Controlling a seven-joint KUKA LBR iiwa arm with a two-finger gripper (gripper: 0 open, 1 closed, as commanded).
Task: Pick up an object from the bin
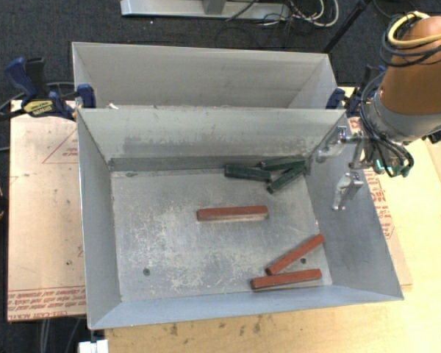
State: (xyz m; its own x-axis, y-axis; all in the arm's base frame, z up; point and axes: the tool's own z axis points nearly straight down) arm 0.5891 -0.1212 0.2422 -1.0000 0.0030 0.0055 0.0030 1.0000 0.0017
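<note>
Nearest to the camera, at the front right of the grey metal bin [95, 219], lies a flat red-brown bar [287, 279], almost parallel to the front wall. Touching it at its left end, or just beside it, a 2nd red-brown bar [295, 254] lies on a diagonal and goes up toward the right wall; a small dark dot is on the floor between the 2 bars. A 3rd red-brown bar [231, 214] lies alone near the middle of the floor, well apart from the other 2 and turned left to right. I can read no letters on any of the 3 bars.

At the back of the floor, close under the rear wall, lie 3 dark green bars, close together.

From the right the arm comes in, with its orange cover [415, 72] and a bundle of cables [389, 160] below it. Its gripper [343, 193] hangs above the sloping right wall, near the back right corner. It is closest to the rightmost green bar, but apart from it. I cannot tell whether the jaws are open or closed, and I see nothing held between them.
</note>
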